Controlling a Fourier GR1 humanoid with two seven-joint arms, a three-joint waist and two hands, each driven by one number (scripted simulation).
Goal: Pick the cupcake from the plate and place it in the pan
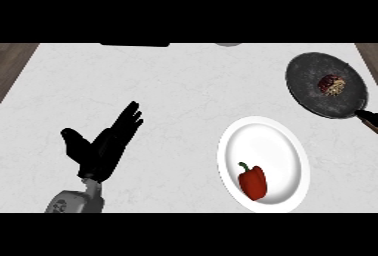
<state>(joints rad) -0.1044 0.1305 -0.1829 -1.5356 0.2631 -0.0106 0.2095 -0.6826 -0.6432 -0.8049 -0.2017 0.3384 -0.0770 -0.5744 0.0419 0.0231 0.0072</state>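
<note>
While only the head view is given, every line below is read from it.

Cupcake: the cupcake (331, 85) sits inside the pan, a little right of the pan's middle; small, round, dark brown-red with a pale speckled patch.
Pan: the pan (306, 75) lies at the counter's far right, round, dark grey with a grainy, speckled floor and a slightly darker rim; its brown handle (368, 120) runs down and right toward the view's right edge.
Plate: the white plate (258, 145) lies below the pan and a little left of it, apart from it; smooth, glossy, with a shallow raised rim; it looks taller than wide.
Pepper: a red bell pepper (253, 181) with a short green stem lies on the lower half of the plate, shiny and smooth.
Left hand: the left hand (102, 146) shows at lower left, black, fingers straight and spread, pointing up and to the right, thumb held out to the left; it holds nothing. A grey forearm (74, 201) comes in below it.
Right hand: only a black fingertip shows at the right edge, over the pan's handle.
Counter: the counter (177, 90) is pale grey-white with faint marble-like veining, flat and matte.
Edges: brown wood shows past the counter at the upper left and upper right corners.
Open room: a broad bare stretch of counter lies between the left hand and the plate, and across the upper left and middle.
</note>
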